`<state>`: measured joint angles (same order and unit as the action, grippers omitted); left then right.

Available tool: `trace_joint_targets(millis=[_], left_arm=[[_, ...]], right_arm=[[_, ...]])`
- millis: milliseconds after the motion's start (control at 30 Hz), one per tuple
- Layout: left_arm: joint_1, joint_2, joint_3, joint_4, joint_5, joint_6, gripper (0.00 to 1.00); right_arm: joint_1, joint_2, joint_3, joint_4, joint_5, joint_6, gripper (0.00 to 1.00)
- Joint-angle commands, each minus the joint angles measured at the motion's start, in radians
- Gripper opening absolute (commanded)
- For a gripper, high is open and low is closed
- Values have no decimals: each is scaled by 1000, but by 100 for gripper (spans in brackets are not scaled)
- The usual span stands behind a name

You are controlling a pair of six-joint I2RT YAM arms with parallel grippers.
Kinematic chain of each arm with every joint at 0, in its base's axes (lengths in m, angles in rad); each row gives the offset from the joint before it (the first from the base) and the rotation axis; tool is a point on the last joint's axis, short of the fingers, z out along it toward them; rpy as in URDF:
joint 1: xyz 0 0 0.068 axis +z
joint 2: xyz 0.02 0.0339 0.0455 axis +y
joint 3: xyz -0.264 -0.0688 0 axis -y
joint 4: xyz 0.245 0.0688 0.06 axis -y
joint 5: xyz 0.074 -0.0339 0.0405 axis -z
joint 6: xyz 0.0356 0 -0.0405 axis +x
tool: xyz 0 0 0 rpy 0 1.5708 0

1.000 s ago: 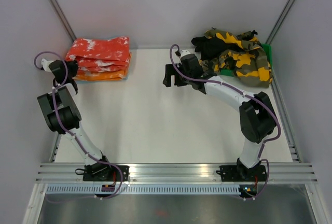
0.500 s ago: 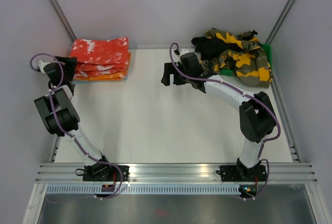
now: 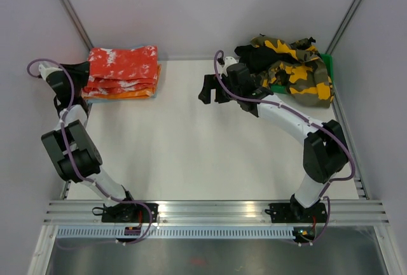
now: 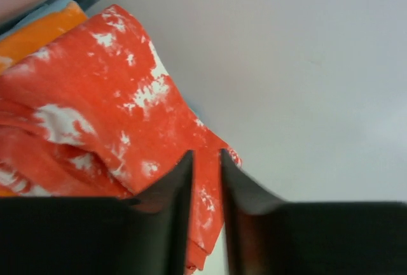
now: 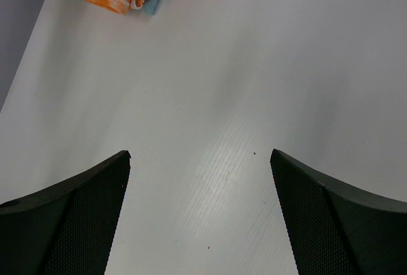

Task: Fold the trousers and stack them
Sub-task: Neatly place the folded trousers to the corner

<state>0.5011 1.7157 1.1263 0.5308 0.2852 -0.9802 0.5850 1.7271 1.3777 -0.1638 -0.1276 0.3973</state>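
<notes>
Trousers (image 3: 122,65), red tie-dye, lay folded on top of the stack (image 3: 127,93) at the far left corner of the worktop (image 3: 203,154). Left tool (image 4: 205,155): jaws narrow, tips at the stack's left edge, red cloth showing in the gap; we could not tell whether a fold was pinched. Within the last second it had swung back from the stack's near-left corner, and the top layer sat squarer. Right tool (image 5: 200,153) stayed wide over bare worktop beside the unfolded pile (image 3: 289,68). We judged this pair placed, the next pending.
</notes>
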Motion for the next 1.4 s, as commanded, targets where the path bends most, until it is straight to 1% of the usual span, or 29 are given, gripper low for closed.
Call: trace_joint_targets(millis=[0,33,67,133,200,367,433,500,600,667,733,800,833,1033,1067,1133,1167,1200,1233,1267,1300,1333,1367], left_arm=[[-36,76,105,43,2,-18,19],[-39,144,145,57,6,-53,11],[-44,180,161,79,18,-69,2],[-53,266,193,142,14,-115,2],[-71,303,199,182,-20,-123,2],[-104,372,167,190,-124,-127,2],[-105,387,139,163,-158,-188,2],[-104,407,124,85,-205,-262,2],[-105,401,69,49,-245,-301,2],[-105,391,66,-27,-262,-316,2],[-104,377,64,-57,-270,-321,2],[-104,374,63,-65,-259,-310,2],[-102,371,63,-54,-229,-304,2],[-104,325,50,80,-78,-236,2],[-104,284,44,96,-58,-189,6],[-105,222,7,115,-41,-140,15],[-107,143,-11,124,-43,-99,29],[-107,101,-60,132,-50,-88,39],[-107,58,-89,155,-70,-75,58],[-105,-23,-115,158,-84,-54,65],[-107,-60,-156,141,-84,-46,69],[-105,-98,-174,123,-83,-34,72],[-108,-179,-210,97,-78,-14,73]], right_arm=[[-2,-28,-12,44,-17,11,98],[-4,-26,-9,43,-18,11,98],[-4,-23,-6,41,-18,12,98],[-4,-21,-3,30,-1,9,98],[-4,-21,-3,26,12,3,98],[-2,3,26,-11,29,-12,98],[-4,11,29,-20,39,-21,98],[-4,17,43,-32,42,-23,98],[-4,31,73,-60,31,-26,98],[-4,28,77,-60,28,-26,98],[-5,25,78,-56,28,-26,98],[-5,25,87,-55,29,-26,98],[-5,25,92,-56,29,-28,98],[-24,9,162,-114,40,-37,98],[-33,3,175,-140,40,-38,98],[-39,-29,192,-154,45,-44,98],[-46,-46,187,-154,45,-49,98],[-48,-79,166,-148,48,-63,98],[-48,-96,149,-137,52,-69,98],[-50,-113,126,-122,57,-75,98],[-50,-141,91,-120,83,-72,98],[-50,-153,77,-123,94,-68,98],[-54,-167,51,-132,108,-64,98]])
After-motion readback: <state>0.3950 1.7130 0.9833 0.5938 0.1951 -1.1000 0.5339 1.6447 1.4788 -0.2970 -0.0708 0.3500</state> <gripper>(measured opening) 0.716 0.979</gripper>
